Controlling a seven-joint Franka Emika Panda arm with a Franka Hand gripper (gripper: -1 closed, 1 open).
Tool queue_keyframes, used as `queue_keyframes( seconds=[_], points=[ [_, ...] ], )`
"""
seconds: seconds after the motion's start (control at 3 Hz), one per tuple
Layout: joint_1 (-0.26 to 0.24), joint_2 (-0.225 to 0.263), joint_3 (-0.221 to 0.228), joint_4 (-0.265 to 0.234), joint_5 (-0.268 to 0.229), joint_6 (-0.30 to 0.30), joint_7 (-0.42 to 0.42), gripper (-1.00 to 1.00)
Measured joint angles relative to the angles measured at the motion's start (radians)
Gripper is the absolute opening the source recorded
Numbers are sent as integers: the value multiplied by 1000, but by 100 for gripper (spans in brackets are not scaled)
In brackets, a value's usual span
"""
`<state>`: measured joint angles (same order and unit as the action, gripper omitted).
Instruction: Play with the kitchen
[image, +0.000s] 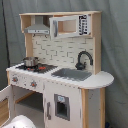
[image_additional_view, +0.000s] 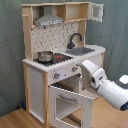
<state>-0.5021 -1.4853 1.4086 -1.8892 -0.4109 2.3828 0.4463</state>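
Kitchen (image_additional_view: 60, 60) stands centre frame against the grey curtain, oven door (image_additional_view: 70, 102) already hanging open, pot (image_additional_view: 45, 56) untouched on the hob, arm (image_additional_view: 102, 82) beside the front, can't tell gripper state, most play left.

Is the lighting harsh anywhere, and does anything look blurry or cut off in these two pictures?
In the first exterior view the light is soft and even, with only dim shade under the hood; a white arm part is cut off at the bottom edge. In the second exterior view the arm looks bright and smeared, the oven cavity is shadowed, and the pot shows a small glint.
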Motion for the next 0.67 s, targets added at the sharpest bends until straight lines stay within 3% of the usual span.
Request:
queue_keyframes(
  seconds=[0.67],
  points=[
    [-70,0,48,106,0,0,154,100]
  ],
)
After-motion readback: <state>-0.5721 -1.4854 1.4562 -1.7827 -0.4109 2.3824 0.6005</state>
